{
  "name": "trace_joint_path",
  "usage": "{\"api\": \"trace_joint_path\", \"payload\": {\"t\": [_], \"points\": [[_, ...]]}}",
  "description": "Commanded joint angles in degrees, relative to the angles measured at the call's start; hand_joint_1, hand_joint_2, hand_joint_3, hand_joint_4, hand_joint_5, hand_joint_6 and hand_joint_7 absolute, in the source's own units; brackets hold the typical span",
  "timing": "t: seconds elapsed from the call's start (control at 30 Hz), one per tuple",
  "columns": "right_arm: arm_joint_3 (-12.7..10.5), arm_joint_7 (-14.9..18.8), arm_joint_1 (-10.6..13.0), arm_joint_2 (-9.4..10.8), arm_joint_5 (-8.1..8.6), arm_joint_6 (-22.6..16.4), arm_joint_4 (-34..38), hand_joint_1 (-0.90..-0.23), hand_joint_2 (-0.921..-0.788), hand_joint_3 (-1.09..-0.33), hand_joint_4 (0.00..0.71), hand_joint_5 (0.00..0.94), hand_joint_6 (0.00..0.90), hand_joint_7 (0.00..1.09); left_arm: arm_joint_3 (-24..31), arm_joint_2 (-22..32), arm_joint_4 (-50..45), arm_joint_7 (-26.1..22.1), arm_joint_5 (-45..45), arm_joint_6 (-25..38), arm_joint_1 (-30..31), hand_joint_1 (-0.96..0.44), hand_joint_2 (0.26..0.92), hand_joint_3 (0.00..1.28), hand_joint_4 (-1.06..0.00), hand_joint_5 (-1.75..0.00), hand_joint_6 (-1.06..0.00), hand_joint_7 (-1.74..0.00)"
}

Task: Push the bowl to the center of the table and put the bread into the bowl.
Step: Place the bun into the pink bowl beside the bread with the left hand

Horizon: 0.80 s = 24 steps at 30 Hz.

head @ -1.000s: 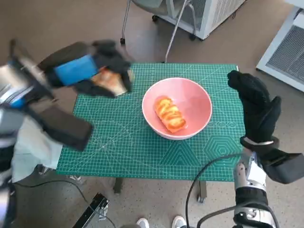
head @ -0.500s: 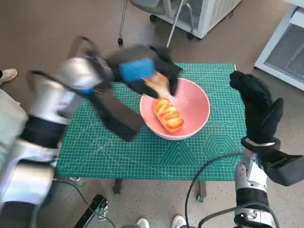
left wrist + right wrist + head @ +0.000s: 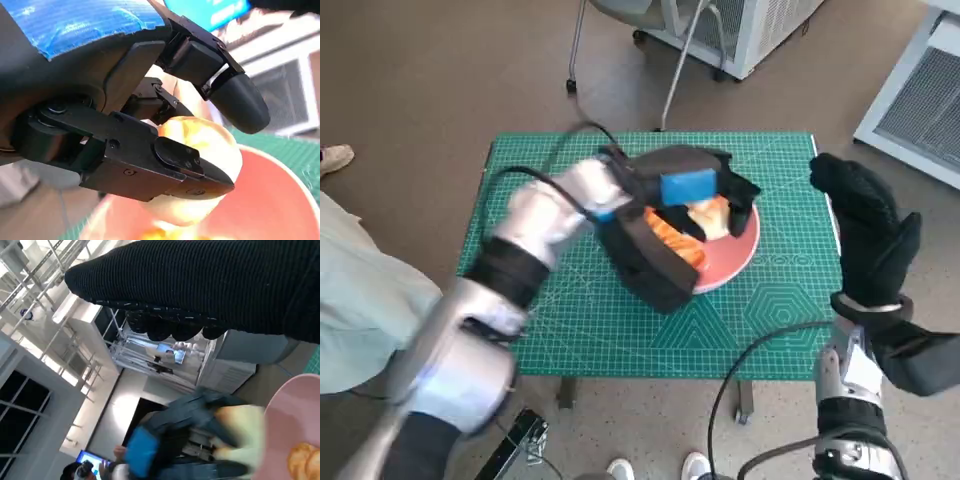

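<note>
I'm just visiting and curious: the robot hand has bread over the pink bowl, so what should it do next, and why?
Probably let go: the left robot hand holds the bread right above the bowl, where another piece already lies.

Left hand [image 3: 695,195]: black moulded plastic, blue tape patch across back; tape edge ragged in left wrist view. Fingers [image 3: 235,97]: black, rounded matte tips, hinged links with small round screws and pivot pins. Left forearm [image 3: 535,225]: pale silver-grey shell, black band near middle, thin black cable looping above it, upper centre of head view. Right hand [image 3: 865,235]: black knitted glove, ribbed weave. Right forearm [image 3: 850,400]: pale grey casing, black cuff, black cable curving at lower right.
</note>
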Motion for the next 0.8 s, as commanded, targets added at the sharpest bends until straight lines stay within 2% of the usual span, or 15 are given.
{"api": "trace_joint_path", "payload": {"t": [0.03, 0.1, 0.17, 0.2, 0.23, 0.33, 0.4, 0.47, 0.63, 0.8], "points": [[-0.16, 0.28, 1.65, -0.09, 0.39, -0.02, 0.51, -0.656, -0.921, -0.748, 0.463, 0.007, 0.223, 0.56, 0.41, -1.78, 3.61, -1.15, -2.36, 1.13, -1.01, 0.0, 0.921, 0.12, -0.59, -1.18, -0.61, -1.27], [-0.19, 0.2, 1.68, -0.23, 0.41, 0.09, 0.43, -0.656, -0.921, -0.747, 0.46, 0.005, 0.223, 0.55, 1.02, -2.35, 4.57, -2.53, -3.62, 1.88, -0.62, 0.0, 0.921, 0.13, -0.57, -1.2, -0.59, -1.29], [-0.21, 0.12, 1.74, -0.32, 0.43, 0.25, 0.25, -0.656, -0.921, -0.747, 0.459, 0.004, 0.223, 0.55, 1.6, -2.78, 5.18, -4.56, -4.83, 3.52, -0.16, 0.0, 0.921, 0.2, -0.5, -1.28, -0.51, -1.36], [-0.22, 0.09, 1.74, -0.34, 0.42, 0.28, 0.22, -0.656, -0.921, -0.747, 0.458, 0.004, 0.223, 0.55, 1.74, -2.91, 5.36, -5.46, -5.29, 4.35, 0.03, -0.01, 0.91, 0.2, -0.41, -0.96, -0.41, -1.09], [-0.22, 0.0, 1.76, -0.38, 0.4, 0.37, 0.08, -0.655, -0.921, -0.747, 0.458, 0.003, 0.224, 0.55, 1.57, -3.14, 5.56, -6.85, -5.38, 6.08, 0.24, -0.02, 0.914, 0.18, -0.4, -0.66, -0.38, -0.83], [-0.2, -0.25, 1.83, -0.44, 0.26, 0.55, -0.3, -0.654, -0.921, -0.749, 0.457, 0.003, 0.225, 0.55, 1.28, -3.69, 5.57, -10.26, -5.89, 10.09, 0.32, -0.07, 0.919, 0.13, -0.2, -0.21, -0.23, -0.41], [-0.2, -0.4, 1.83, -0.47, 0.18, 0.68, -0.45, -0.654, -0.921, -0.749, 0.456, 0.002, 0.224, 0.55, 1.26, -4.05, 5.3, -12.02, -6.43, 12.29, 0.14, -0.12, 0.919, 0.1, -0.13, -0.11, -0.2, -0.3], [-0.16, -0.66, 1.83, -0.43, -0.1, 0.6, -0.48, -0.654, -0.921, -0.749, 0.456, 0.002, 0.224, 0.55, 0.75, -3.89, 4.46, -12.46, -6.17, 13.55, 0.22, -0.16, 0.919, 0.08, -0.1, -0.06, -0.18, -0.24], [0.14, -1.25, 2.05, -0.18, -0.63, 0.77, -1.23, -0.658, -0.921, -0.748, 0.456, 0.002, 0.225, 0.55, -0.66, -2.78, 2.98, -9.31, -4.81, 13.71, 1.08, -0.27, 0.921, 0.04, -0.07, -0.01, -0.19, -0.18], [0.49, -1.63, 1.97, 0.08, -0.67, 1.33, -1.5, -0.669, -0.921, -0.746, 0.456, 0.002, 0.226, 0.55, -0.24, -1.56, 1.88, -6.32, -5.69, 13.22, 2.05, -0.3, 0.921, 0.05, -0.12, -0.03, -0.24, -0.18]]}}
